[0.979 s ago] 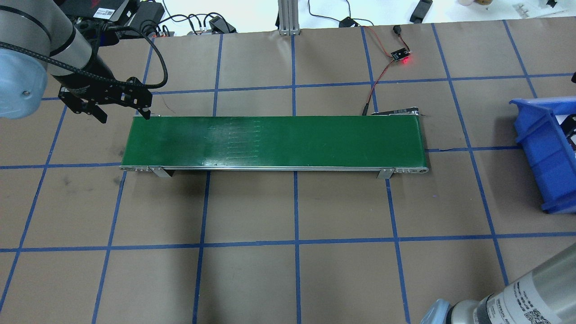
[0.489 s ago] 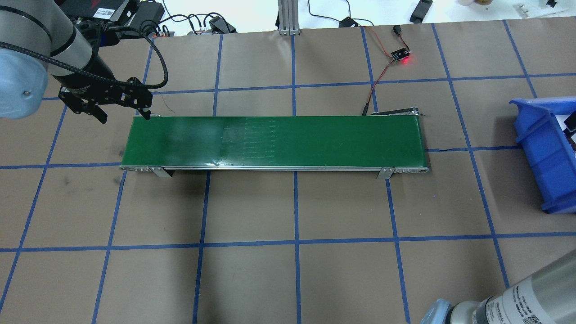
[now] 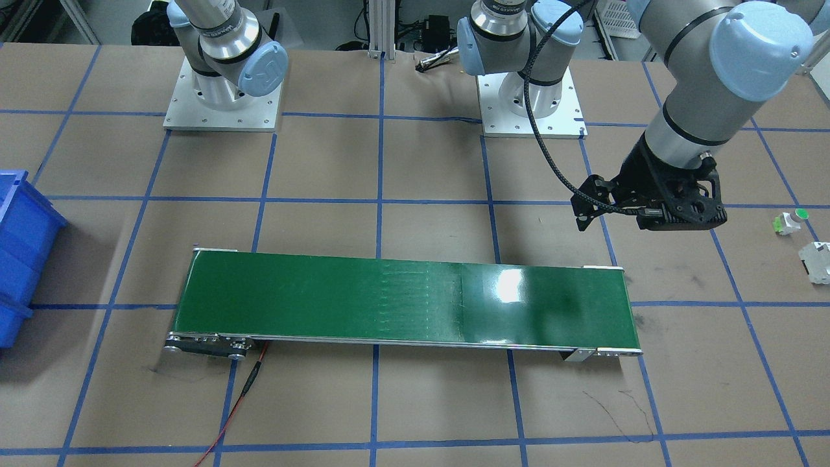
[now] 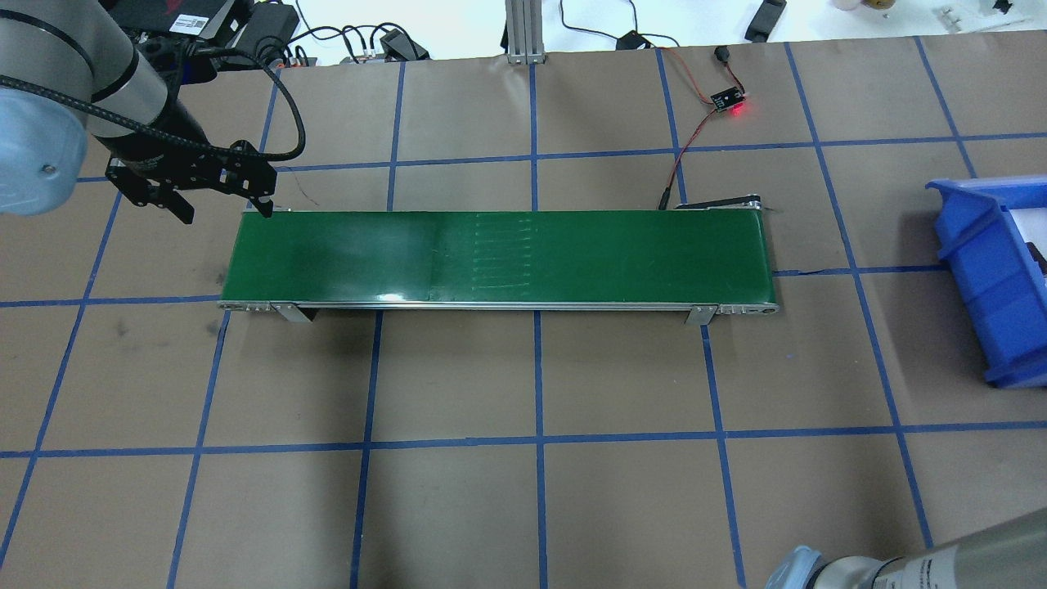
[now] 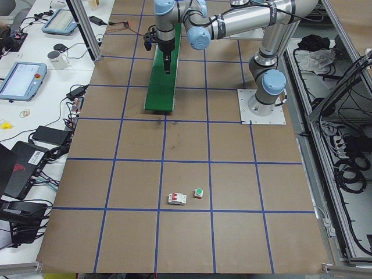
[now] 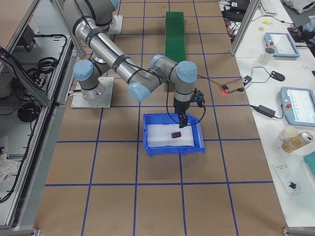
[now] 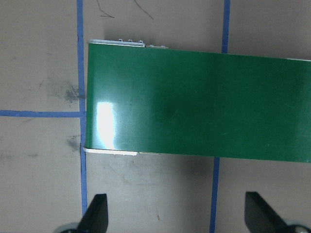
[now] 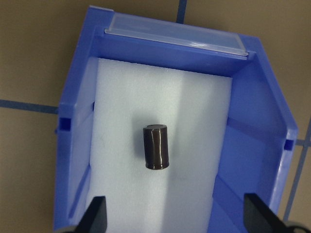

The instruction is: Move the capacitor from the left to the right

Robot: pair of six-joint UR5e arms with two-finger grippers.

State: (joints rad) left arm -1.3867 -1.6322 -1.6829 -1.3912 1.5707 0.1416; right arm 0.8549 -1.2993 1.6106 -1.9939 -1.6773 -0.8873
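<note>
The capacitor (image 8: 155, 146), a stubby glossy dark cylinder, lies on its side on white foam inside the blue bin (image 8: 252, 121); it also shows in the exterior right view (image 6: 175, 134). My right gripper (image 8: 177, 216) hangs open and empty above it, over the bin (image 6: 172, 147). My left gripper (image 4: 225, 204) is open and empty at the far left corner of the green conveyor belt (image 4: 499, 258). The left wrist view shows that belt end (image 7: 204, 107) bare, beyond the gripper (image 7: 177, 216).
A small white part with a green cap (image 3: 794, 219) and a blocky white-grey piece (image 3: 817, 261) lie on the table past the belt's left end. A sensor board with a red light (image 4: 728, 102) and its wires sit behind the belt. The bin (image 4: 981, 270) stands at the right edge.
The seam marks on the belt have travelled to the right. My right arm has slid a little further out of the overhead view. My left gripper has not moved.
</note>
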